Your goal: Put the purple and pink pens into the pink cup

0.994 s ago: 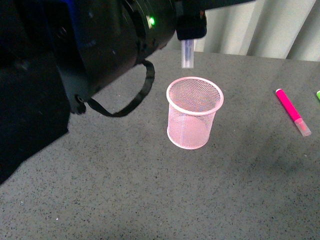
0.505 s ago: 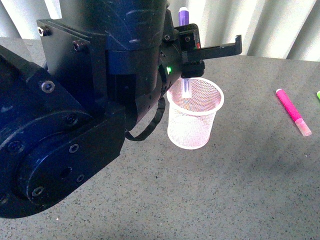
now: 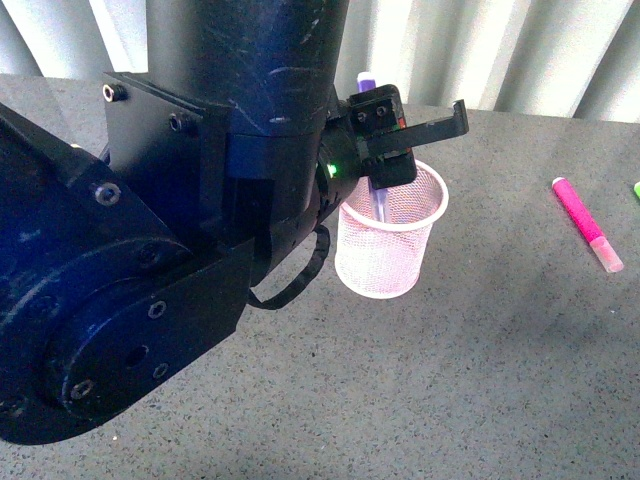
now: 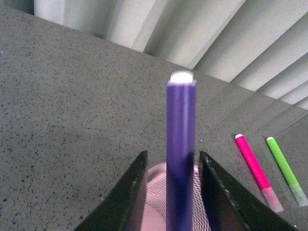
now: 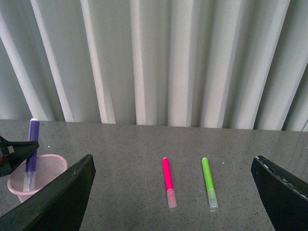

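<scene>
The left arm's dark housing fills the near-left half of the front view and hides the desk [image 3: 450, 380] beneath it. Its left gripper [image 3: 384, 170] covers the middle of the purple pen [image 3: 365, 79], so only the top end and a stretch inside the mesh show. The green marker [image 5: 208, 183] is cut off at the desk's right edge there.

The left wrist view shows the pincer's two fingers standing apart with the pen between them: a clear gap on one side and a thin one on the other. The pink cup's rim and mesh show plainly at the bottom there.

The right wrist view shows the pen standing cap-down in the cup, leaning slightly. The pink pen [image 5: 167, 182] lies flat beside the green marker, well apart from the cup and toward the right edge.

The left arm reaches forward, its pincer just over the cup's rim. The right gripper [image 5: 174, 158] is raised above the desk with its fingers spread wide.
</scene>
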